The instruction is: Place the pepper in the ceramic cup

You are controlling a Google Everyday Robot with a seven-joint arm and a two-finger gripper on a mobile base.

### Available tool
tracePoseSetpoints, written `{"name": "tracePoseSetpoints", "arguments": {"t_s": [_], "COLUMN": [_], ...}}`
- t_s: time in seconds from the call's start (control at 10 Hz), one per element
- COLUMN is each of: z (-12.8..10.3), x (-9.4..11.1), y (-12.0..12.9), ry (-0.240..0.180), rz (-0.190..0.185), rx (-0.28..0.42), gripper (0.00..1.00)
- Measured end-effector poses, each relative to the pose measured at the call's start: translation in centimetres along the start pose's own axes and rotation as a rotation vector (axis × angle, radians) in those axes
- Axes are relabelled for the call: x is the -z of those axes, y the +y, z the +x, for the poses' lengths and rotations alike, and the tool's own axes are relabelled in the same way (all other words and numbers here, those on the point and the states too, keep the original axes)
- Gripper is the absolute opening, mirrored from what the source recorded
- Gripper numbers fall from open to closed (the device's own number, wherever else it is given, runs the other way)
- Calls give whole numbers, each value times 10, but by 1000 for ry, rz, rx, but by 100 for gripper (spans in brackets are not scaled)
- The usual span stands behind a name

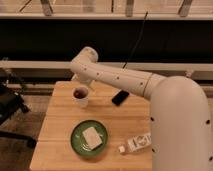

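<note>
The white ceramic cup stands on the wooden table near its back left. The dark red pepper sits in the cup's mouth, its top below the rim. My gripper is just above and slightly behind the cup, at the end of the white arm that reaches in from the right. It is mostly hidden by the wrist.
A flat black object lies to the right of the cup. A green plate with a pale square sits at the front. A small white bottle lies on its side at the front right. A black chair stands left of the table.
</note>
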Motion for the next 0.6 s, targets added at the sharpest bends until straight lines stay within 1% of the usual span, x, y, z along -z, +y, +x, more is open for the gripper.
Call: {"name": "tracePoseSetpoints", "arguments": {"t_s": [0.2,0.3,0.4,0.5,0.6], "z": [1,1,2,3,3], "x": [-1,-1,-1,0,0], "y": [6,6,7,7,9], "ry": [1,1,2,2,0], "rz": [-13,-13,-11,-11,-12], "rx": [11,12,12,14,16], "gripper": [57,47,35,27,15]}}
